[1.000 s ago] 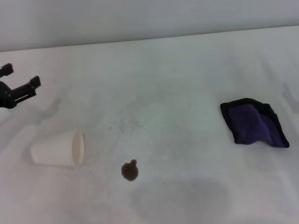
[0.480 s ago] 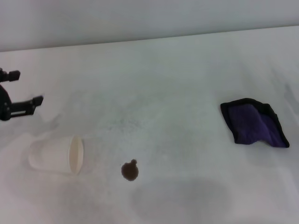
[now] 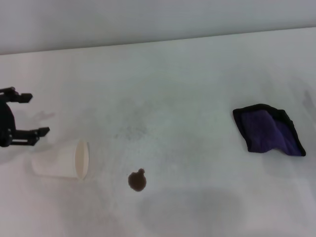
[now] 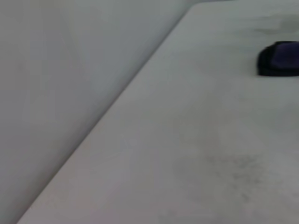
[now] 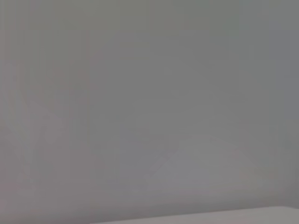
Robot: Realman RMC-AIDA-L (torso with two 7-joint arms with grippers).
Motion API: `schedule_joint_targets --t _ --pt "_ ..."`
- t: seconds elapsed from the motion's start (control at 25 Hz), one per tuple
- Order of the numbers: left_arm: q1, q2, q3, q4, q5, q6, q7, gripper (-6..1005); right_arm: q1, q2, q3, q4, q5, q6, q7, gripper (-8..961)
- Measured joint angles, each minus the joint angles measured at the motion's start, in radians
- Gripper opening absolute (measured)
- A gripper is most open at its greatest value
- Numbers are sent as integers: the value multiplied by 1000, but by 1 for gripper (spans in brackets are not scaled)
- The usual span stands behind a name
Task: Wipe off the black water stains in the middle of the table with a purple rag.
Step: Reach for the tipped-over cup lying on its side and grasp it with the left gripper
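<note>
The purple rag (image 3: 270, 130) with a black border lies crumpled on the white table (image 3: 187, 79) at the right; it also shows far off in the left wrist view (image 4: 280, 58). The black water stain (image 3: 137, 181), a small dark blot with a nub, sits near the front middle. My left gripper (image 3: 34, 114) is open at the far left edge, just above and beside a tipped white paper cup (image 3: 64, 160), holding nothing. My right gripper is out of view.
The paper cup lies on its side left of the stain, mouth toward the stain. Faint grey smudges mark the table around the middle. A grey wall (image 3: 148, 19) runs behind the table's far edge.
My left gripper has moved toward the front, nearer the cup, and has turned. The cup shifted slightly. The rag and the stain have not moved.
</note>
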Motion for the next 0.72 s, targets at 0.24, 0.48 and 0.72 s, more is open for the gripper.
schedule_joint_targets --t 0.24,0.48,0.72 --pt "1 19 50 25 11 -27 3 876 -3 0 0 26 -4 6 0 870" --pt "1 37 94 33 21 -38 7 876 -9 0 -3 36 -4 28 0 870" --pt "-2 50 142 42 40 -46 8 876 -17 0 -3 38 -7 47 8 871"
